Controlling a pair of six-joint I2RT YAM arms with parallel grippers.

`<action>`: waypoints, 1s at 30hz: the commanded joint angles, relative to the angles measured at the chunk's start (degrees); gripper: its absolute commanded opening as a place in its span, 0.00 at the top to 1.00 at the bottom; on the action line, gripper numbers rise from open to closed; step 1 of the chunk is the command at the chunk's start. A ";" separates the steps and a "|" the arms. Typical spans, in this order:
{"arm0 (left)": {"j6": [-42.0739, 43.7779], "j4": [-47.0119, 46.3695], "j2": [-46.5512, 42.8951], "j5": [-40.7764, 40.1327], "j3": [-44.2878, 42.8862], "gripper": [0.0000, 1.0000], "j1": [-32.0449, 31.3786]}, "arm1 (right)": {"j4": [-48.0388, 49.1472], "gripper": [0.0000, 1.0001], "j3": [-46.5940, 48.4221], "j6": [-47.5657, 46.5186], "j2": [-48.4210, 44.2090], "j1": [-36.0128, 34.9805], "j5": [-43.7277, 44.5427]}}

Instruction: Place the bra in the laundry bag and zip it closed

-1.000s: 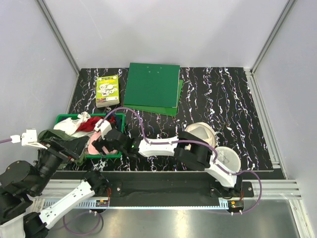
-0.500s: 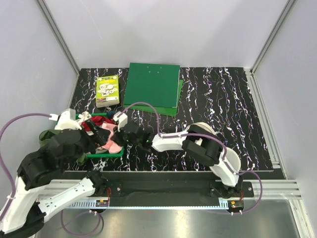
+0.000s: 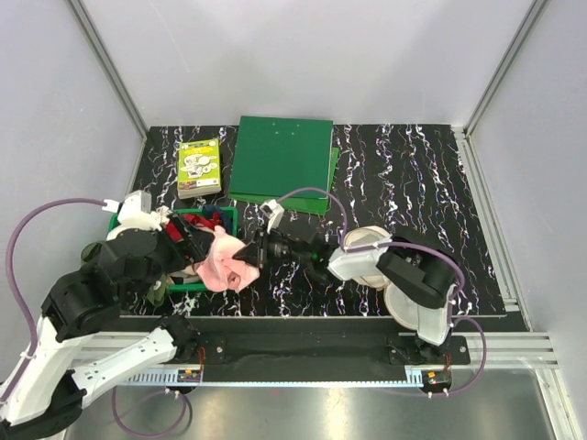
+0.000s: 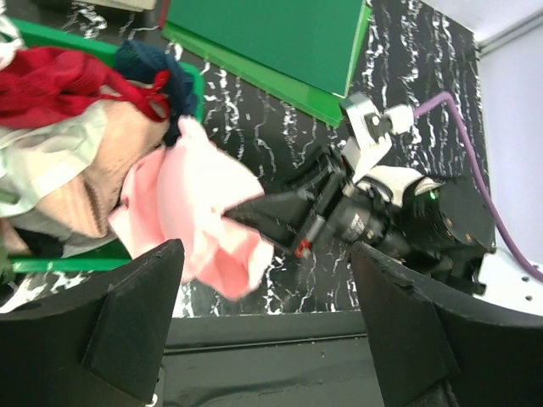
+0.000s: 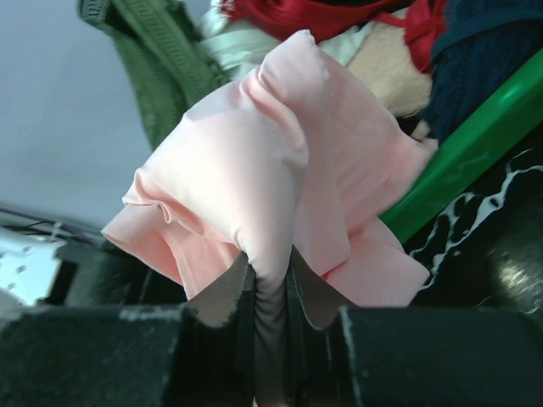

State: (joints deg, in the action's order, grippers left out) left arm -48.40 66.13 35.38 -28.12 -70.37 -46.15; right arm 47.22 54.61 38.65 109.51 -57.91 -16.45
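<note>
The bra [image 3: 223, 263], light pink and bunched, hangs over the right front corner of the green basket [image 3: 230, 214], with part of it still touching the pile inside. My right gripper [image 3: 253, 252] reaches in from the right and is shut on a pinched fold of the bra [image 5: 280, 153]; the fold runs down between its jaws [image 5: 271, 284]. My left gripper [image 4: 267, 339] hovers above the basket's near side, open wide, with the bra [image 4: 199, 212] beyond its fingers and untouched. The laundry bag [image 3: 365, 238], cream-white, lies at the right and is partly hidden under my right arm.
The basket also holds a red cloth [image 3: 195, 225], a navy cloth [image 4: 157, 76], a beige piece and an olive-green garment [image 5: 161, 68]. Green folders [image 3: 282, 160] and a small printed box [image 3: 199, 167] lie at the back. The table's front edge runs just below both grippers.
My right gripper has shut on the bra and drawn it rightward, out over the basket's corner. My left arm has moved a little rightward above the basket.
</note>
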 commanded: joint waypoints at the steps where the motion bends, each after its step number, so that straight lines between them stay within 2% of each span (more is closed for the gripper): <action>1: 2.79 -6.71 2.41 4.55 1.46 0.16 -0.17 | 7.62 0.91 -5.90 5.11 -8.26 0.08 -2.45; 5: 3.58 -9.78 3.99 8.86 4.18 0.17 -0.17 | 8.51 0.91 -12.85 6.87 -15.70 1.13 -0.96; 8: 5.07 -13.20 4.53 13.78 6.64 0.17 -0.08 | -0.87 0.91 -15.76 4.95 -23.78 1.22 1.68; 11: 5.78 -17.94 4.09 18.88 9.53 0.17 0.01 | -15.71 0.90 -17.08 1.17 -33.70 1.22 5.53; 12: 5.51 -18.92 4.00 19.93 10.33 0.17 0.01 | -24.72 0.90 -17.08 0.20 -36.28 1.22 8.51; 14: 5.34 -22.07 4.00 23.10 12.17 0.16 0.01 | -33.47 0.90 -16.73 -1.12 -43.46 1.31 10.90; 15: 5.25 -23.14 4.26 24.24 12.88 0.16 0.10 | -40.99 0.90 -16.64 -1.47 -45.86 1.31 13.17; 17: 4.72 -25.77 5.58 27.76 14.72 0.16 0.18 | -47.98 0.90 -16.47 -1.48 -51.99 1.31 15.03; 18: 4.02 -26.66 6.02 29.07 15.52 0.16 0.27 | -55.23 0.90 -15.77 -0.78 -53.60 1.22 16.09; 20: 3.49 -29.81 7.25 32.33 17.19 0.15 0.36 | -61.08 0.87 -14.98 0.97 -55.89 1.22 16.10; 22: 2.09 -31.75 8.04 34.61 19.65 0.15 0.45 | -66.63 0.84 -14.53 2.56 -55.64 1.31 16.10; 26: -0.64 -35.71 7.52 35.85 23.08 0.14 0.80 | -68.23 0.78 -12.52 3.97 -47.92 1.22 18.27; 29: -2.48 -36.42 6.12 35.15 25.36 0.05 1.15 | -69.81 0.56 -7.35 4.06 -37.39 1.31 23.20; 30: -3.01 -36.51 5.67 34.45 26.06 0.03 1.15 | -69.55 0.40 -5.50 3.71 -34.48 1.22 23.13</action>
State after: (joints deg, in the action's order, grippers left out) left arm -48.36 35.64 43.53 4.62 -45.87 -45.52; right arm -18.39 41.39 42.06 65.80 -56.82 0.69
